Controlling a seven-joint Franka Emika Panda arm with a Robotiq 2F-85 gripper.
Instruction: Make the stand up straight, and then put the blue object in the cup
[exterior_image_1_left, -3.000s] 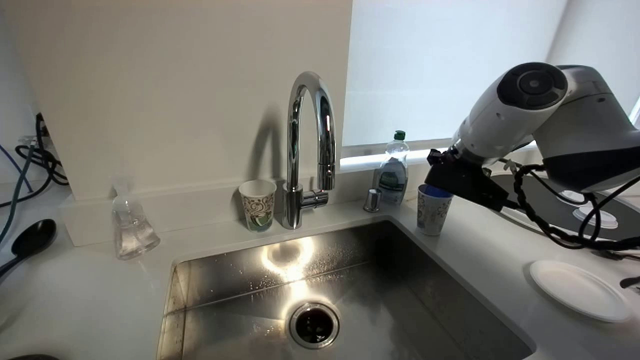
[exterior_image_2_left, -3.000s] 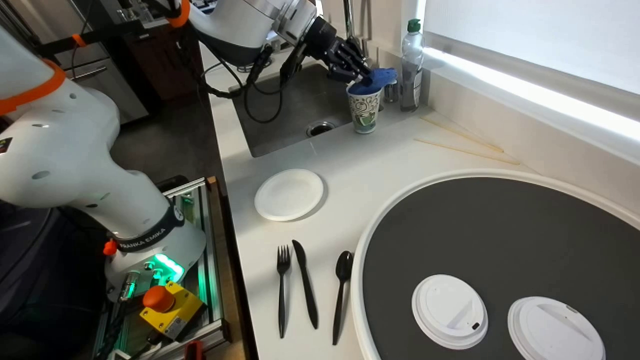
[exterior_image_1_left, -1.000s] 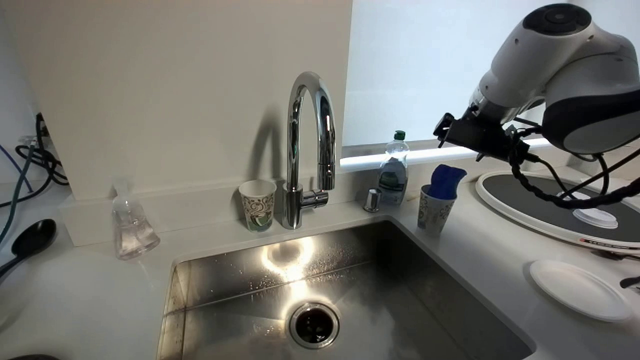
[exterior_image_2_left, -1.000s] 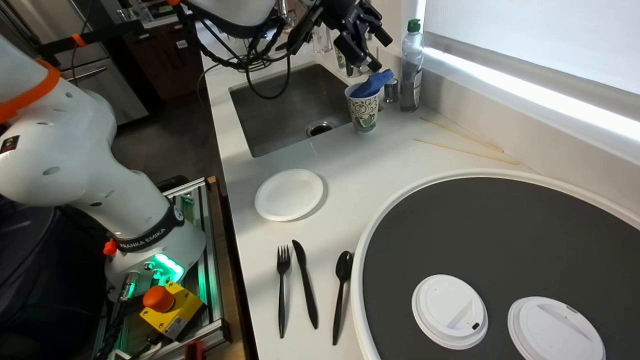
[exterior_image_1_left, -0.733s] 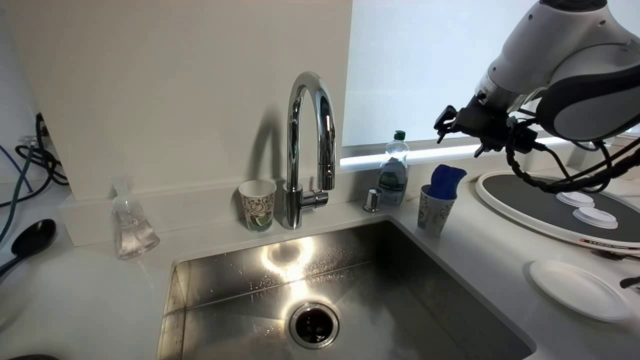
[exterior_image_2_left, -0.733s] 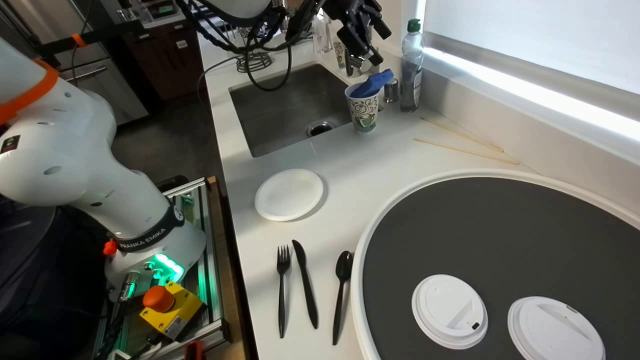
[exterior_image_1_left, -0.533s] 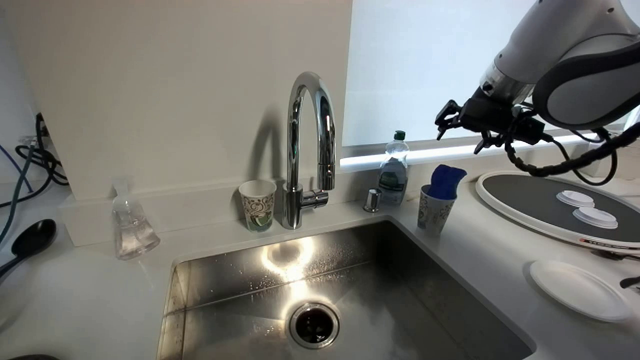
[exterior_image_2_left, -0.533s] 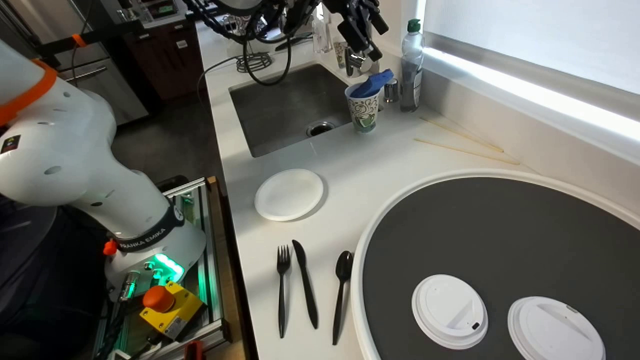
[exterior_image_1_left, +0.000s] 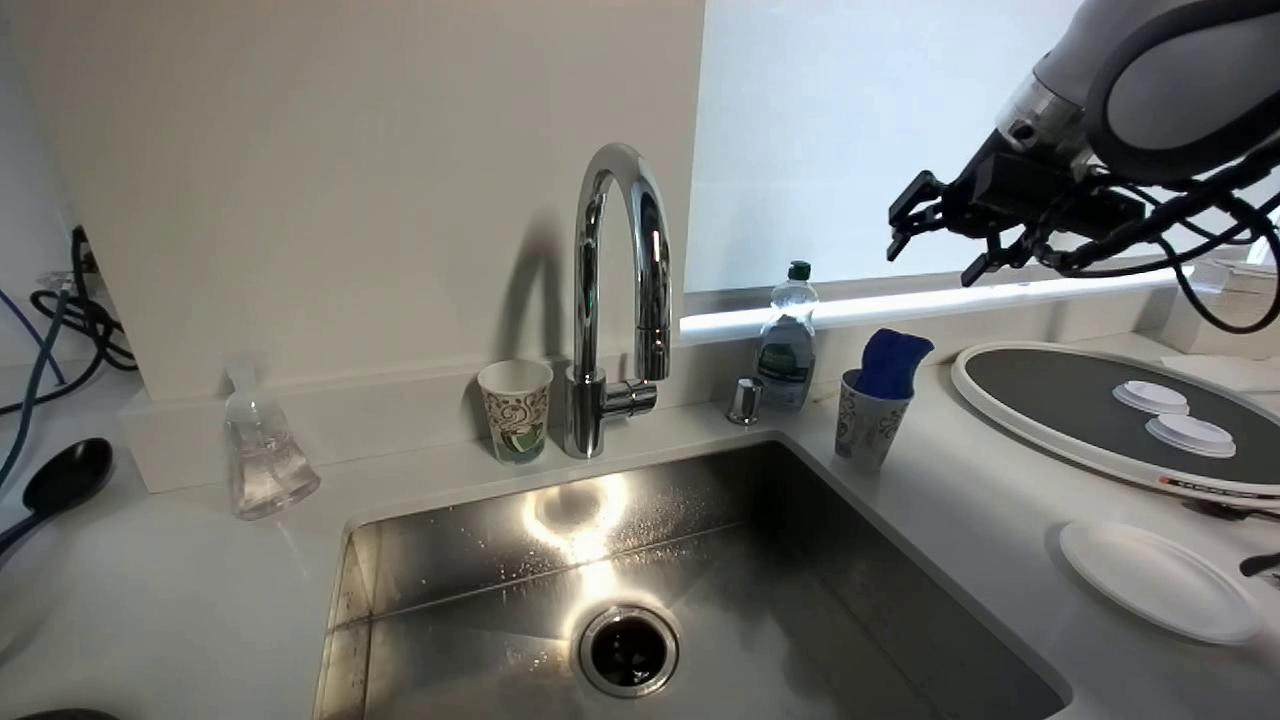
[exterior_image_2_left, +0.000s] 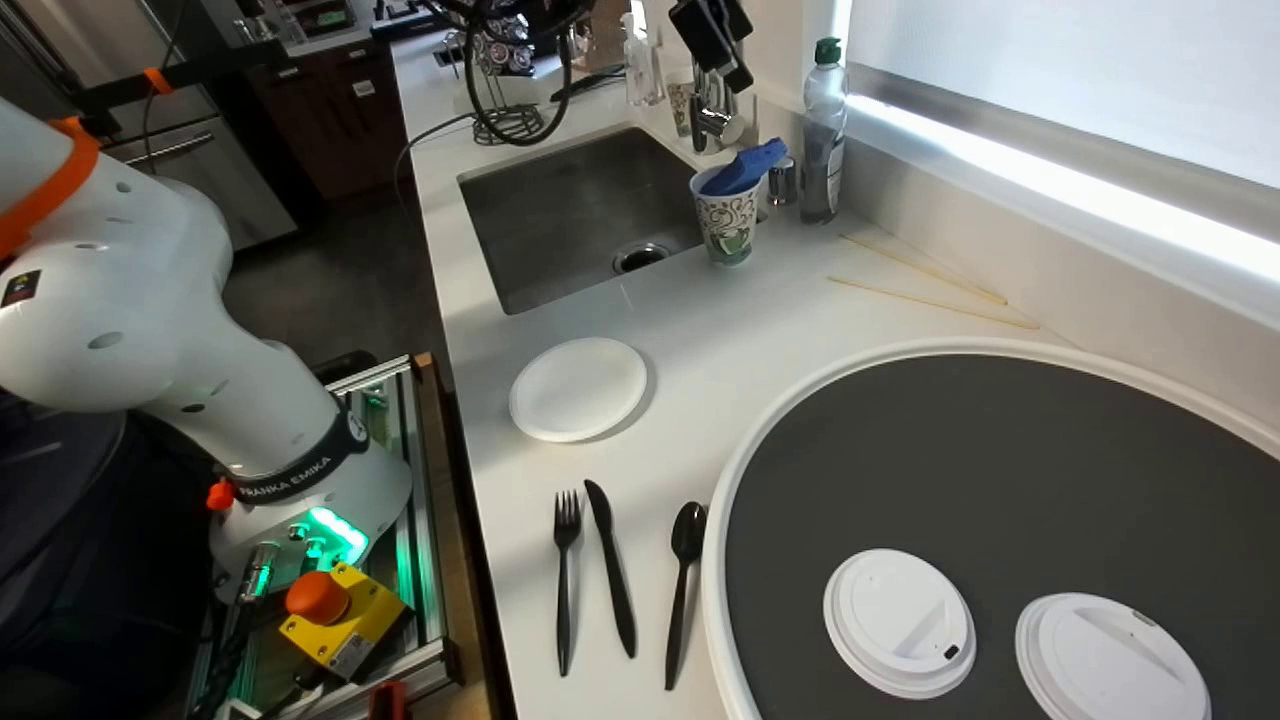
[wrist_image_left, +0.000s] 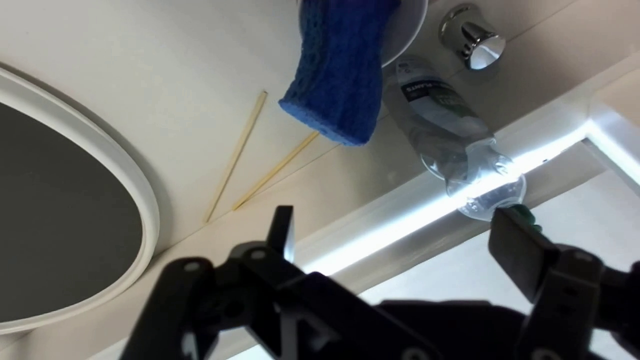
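Note:
The blue object (exterior_image_1_left: 893, 362) is a wavy sponge standing in the cup (exterior_image_1_left: 868, 435), its upper part sticking out above the rim. This cup is a white paper one with a swirl pattern, resting on its base by the sink corner. In the wrist view the sponge (wrist_image_left: 340, 70) leans out over the rim of the cup (wrist_image_left: 407, 30) at the top edge. My gripper (exterior_image_1_left: 932, 265) hangs well above the cup, apart from it. Its jaws are wide apart in the wrist view, with nothing held in the gripper (wrist_image_left: 395, 220). No separate stand shows.
A clear soap bottle (exterior_image_1_left: 788, 345) and a metal knob (exterior_image_1_left: 745, 400) stand beside the cup. The faucet (exterior_image_1_left: 590, 300) rises behind the sink (exterior_image_1_left: 800, 600), near another patterned cup (exterior_image_1_left: 517, 410). A plate (exterior_image_2_left: 578, 390), black cutlery (exterior_image_2_left: 610, 570) and a round grey-topped board (exterior_image_2_left: 950, 440) share the counter.
Three seconds ago my gripper was at the sponge over the cup. It has since let go and risen, still drawing up and away. The sponge and cup stay put over the last second.

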